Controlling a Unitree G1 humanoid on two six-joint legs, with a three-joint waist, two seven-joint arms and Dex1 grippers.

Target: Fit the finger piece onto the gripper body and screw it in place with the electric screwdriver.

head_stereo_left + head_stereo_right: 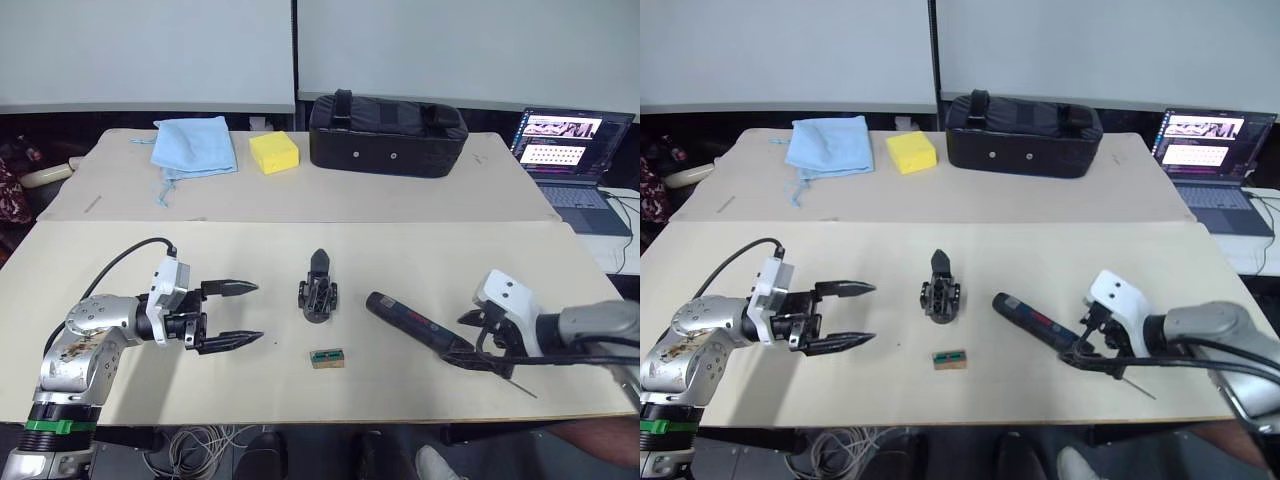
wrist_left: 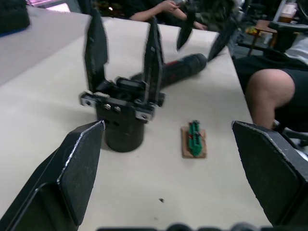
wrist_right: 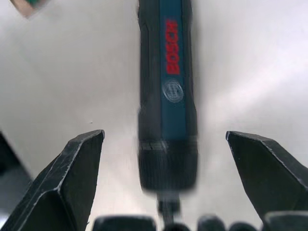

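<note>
Right claw (image 1: 478,352), spread, straddles the electric screwdriver (image 1: 405,320) near the surface's front edge and should close squarely on its bit end; left claw (image 1: 238,313) gapes toward the gripper body (image 1: 318,295) mid-surface.

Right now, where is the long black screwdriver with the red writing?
The long black electric screwdriver lies flat on the front table on the robot's right, between the open fingers of the right gripper, with the chunky black gripper body to its left.

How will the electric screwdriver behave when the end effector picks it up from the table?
The electric screwdriver looks rigid, so it should not bend. Its round body lies flat, so a nudge may roll it. The right end effector is open astride its bit end; gripped there, the long handle may sag.
</note>
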